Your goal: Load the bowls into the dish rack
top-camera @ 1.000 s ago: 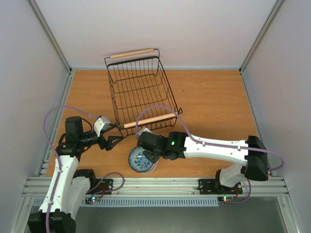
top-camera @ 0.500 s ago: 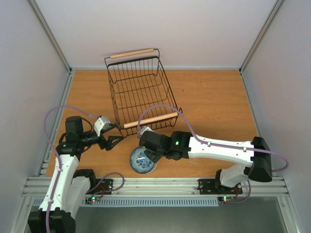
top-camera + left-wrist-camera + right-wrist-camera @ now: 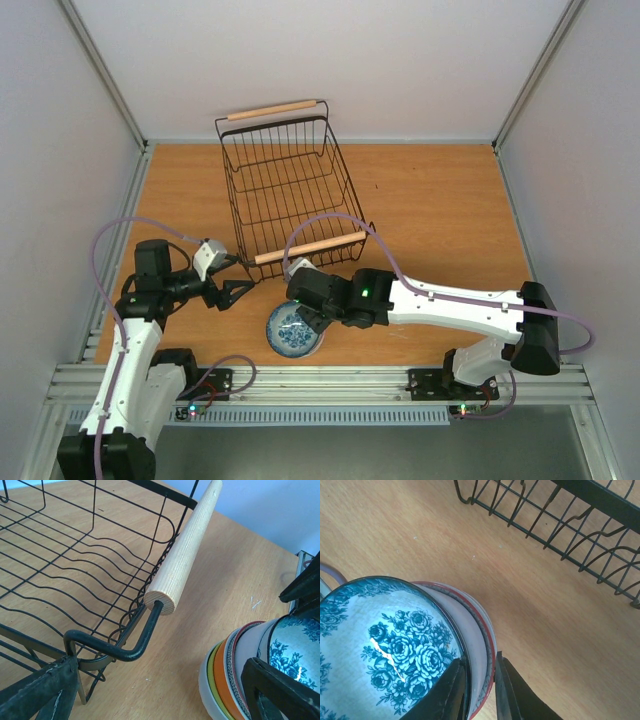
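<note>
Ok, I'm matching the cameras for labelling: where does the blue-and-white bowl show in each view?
Top external: the blue-and-white bowl sits low, just left of centre.
Left wrist: at the right edge, lower half.
Right wrist: fills the lower left.
Shared landmark: the dish rack, above the bowl from overhead, upper left for the left wrist, top right for the right wrist.

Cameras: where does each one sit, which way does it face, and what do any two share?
Top external: above and behind the bases, looking down on the table; left arm and right arm show.
Left wrist: on the left arm, facing the dish rack's near wooden handle; own dark fingers at the bottom.
Right wrist: looking down onto the bowl stack; own fingers straddle its rim.
Shared: all three see the dish rack and the bowl stack.
</note>
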Available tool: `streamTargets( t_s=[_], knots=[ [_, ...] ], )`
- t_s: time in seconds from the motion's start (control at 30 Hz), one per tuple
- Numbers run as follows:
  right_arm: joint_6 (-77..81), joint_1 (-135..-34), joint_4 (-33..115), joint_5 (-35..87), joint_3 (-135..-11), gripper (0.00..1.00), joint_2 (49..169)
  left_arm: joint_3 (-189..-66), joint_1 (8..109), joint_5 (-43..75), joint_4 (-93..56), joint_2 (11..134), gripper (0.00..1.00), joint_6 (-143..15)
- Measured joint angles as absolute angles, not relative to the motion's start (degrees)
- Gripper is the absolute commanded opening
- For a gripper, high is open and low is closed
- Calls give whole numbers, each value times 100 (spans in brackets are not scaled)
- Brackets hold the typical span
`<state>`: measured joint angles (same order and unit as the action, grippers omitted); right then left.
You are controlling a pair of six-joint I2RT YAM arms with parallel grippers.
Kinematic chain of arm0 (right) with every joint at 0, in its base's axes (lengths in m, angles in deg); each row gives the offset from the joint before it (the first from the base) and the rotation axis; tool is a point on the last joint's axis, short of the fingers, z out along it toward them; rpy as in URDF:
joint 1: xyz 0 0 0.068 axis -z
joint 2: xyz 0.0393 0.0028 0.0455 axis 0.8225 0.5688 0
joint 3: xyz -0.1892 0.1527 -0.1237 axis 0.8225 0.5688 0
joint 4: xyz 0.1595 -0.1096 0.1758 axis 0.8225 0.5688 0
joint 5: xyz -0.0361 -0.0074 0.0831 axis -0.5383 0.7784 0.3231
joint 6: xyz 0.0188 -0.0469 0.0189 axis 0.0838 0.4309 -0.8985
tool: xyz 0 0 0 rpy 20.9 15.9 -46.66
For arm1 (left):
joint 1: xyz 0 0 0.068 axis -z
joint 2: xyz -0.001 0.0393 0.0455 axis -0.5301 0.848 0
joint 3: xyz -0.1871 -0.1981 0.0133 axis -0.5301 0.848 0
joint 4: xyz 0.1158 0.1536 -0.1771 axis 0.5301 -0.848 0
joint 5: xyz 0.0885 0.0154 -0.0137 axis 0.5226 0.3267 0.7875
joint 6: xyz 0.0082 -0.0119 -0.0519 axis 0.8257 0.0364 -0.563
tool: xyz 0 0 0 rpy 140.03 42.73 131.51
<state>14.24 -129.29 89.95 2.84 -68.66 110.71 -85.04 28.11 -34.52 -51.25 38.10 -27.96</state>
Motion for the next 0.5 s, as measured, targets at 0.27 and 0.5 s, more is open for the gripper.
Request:
streamTargets(
  t_s=[0.27,0.5],
  knots=[
    [1426,-12983,9037,269,-6881,21,11216,-8504,2811,-3452,-5127,3819,90,-2796],
    [1426,-13001,9048,262,-6885,7,11296,-8502,2811,-3452,-5129,3826,90,-2796]
  ],
)
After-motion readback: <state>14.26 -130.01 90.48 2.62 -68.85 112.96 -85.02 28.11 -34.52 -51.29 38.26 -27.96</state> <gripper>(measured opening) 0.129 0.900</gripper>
